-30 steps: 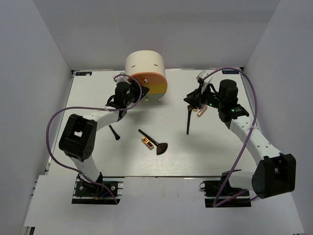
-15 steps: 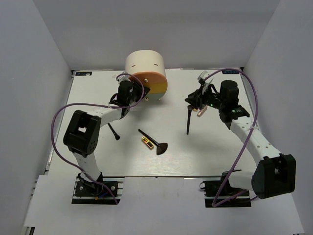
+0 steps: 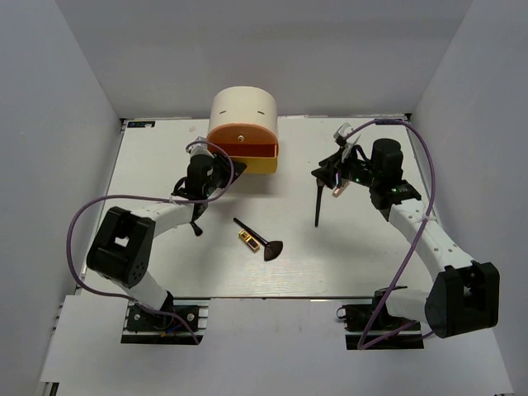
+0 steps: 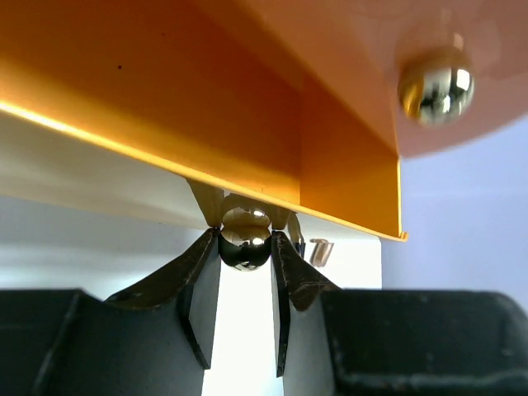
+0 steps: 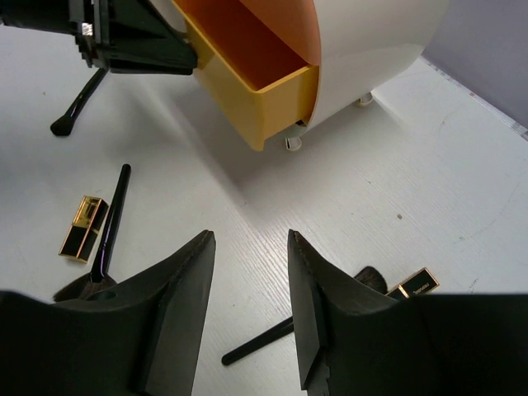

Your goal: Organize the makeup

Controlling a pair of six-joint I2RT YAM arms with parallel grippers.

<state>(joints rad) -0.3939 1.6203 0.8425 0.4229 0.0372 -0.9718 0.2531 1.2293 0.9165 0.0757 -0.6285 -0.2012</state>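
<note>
My left gripper point(image 4: 245, 241) is shut on the round metal knob point(image 4: 245, 238) of the yellow lower drawer point(image 3: 247, 157), which stands pulled out of the cream box point(image 3: 243, 107). My right gripper point(image 5: 249, 239) is open and empty, above a thin black brush point(image 5: 256, 342), which also shows in the top view point(image 3: 318, 205). A black-and-gold stick point(image 5: 412, 285) lies beside that brush's head. The fan-headed brush point(image 3: 266, 243) and the gold-and-black lipstick point(image 3: 247, 240) lie mid-table. Another small black brush point(image 3: 194, 224) lies under my left arm.
The orange upper drawer point(image 3: 242, 136) is shut, its knob point(image 4: 436, 87) above my left gripper. The open drawer point(image 5: 247, 82) looks empty inside. White walls enclose the table on three sides. My left arm point(image 5: 124, 33) reaches across in front of the box.
My left gripper has pulled back toward the front with the knob, and the lower drawer has slid out of the box. My right arm has hardly moved.
</note>
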